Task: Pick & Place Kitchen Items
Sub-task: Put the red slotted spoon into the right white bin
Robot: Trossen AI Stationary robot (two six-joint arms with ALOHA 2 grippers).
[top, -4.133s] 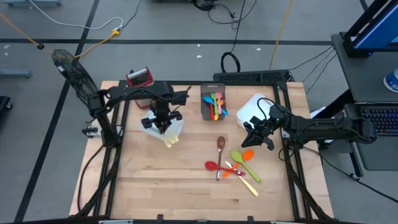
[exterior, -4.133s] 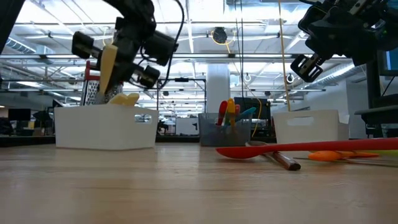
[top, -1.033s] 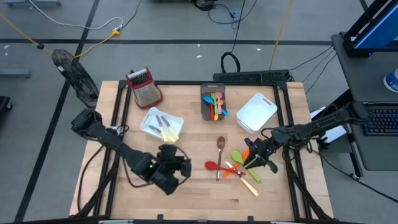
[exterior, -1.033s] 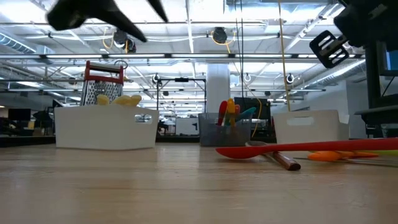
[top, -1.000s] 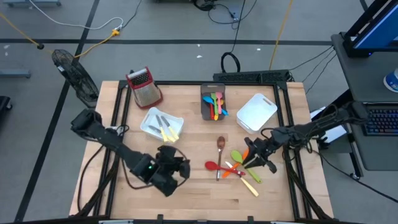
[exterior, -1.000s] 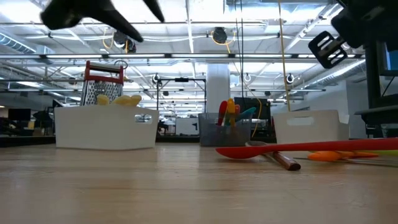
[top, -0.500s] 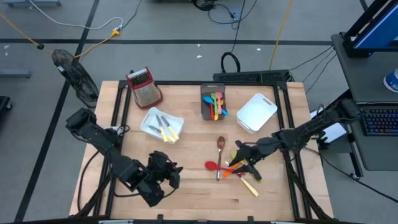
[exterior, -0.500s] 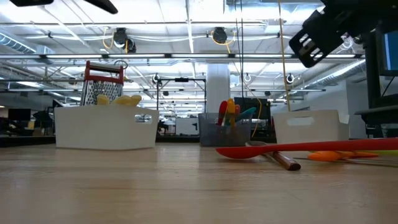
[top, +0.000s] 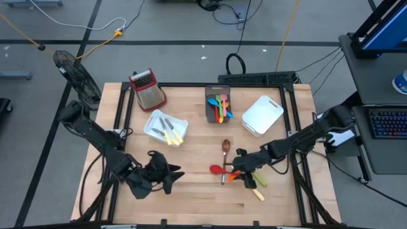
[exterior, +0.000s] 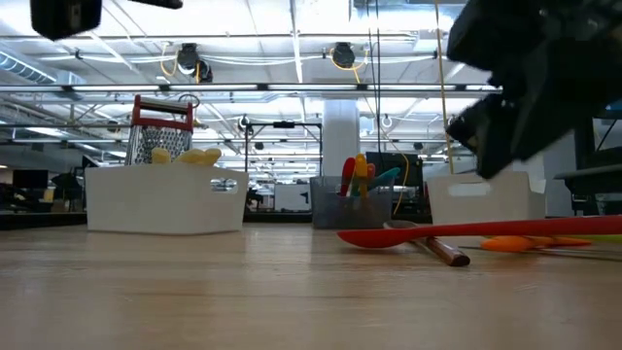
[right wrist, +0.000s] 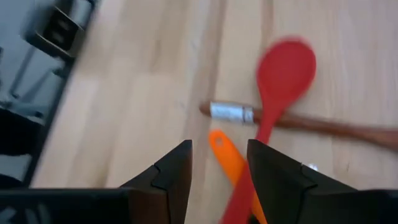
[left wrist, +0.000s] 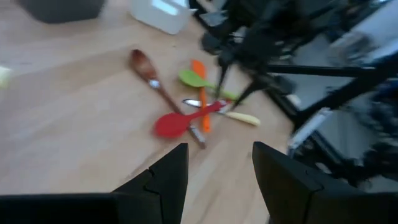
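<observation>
open room: bare table (top: 191, 191) between the arms, near front edge.
bins: white bin (top: 165, 128) holds cream-handled cutlery; grey bin (top: 218, 105) holds coloured spoons; second white bin (top: 262, 115), contents unclear.
loose utensils: red spoon (top: 217, 170) crosses wooden spoon (top: 225, 148), orange spatula (right wrist: 231, 163) alongside.
left gripper (left wrist: 214, 171): fingers apart, empty.
right gripper (top: 238, 170): fingers apart, empty, over the pile.

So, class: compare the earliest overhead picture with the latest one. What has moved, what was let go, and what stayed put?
The left gripper left the white bin, where cream-handled cutlery now lies released, and swung to the table's near left side, empty and open. The right gripper moved from beside the other white bin to the loose pile, above the red spoon; it is open, holding nothing. Pile, grater and grey bin stayed.
</observation>
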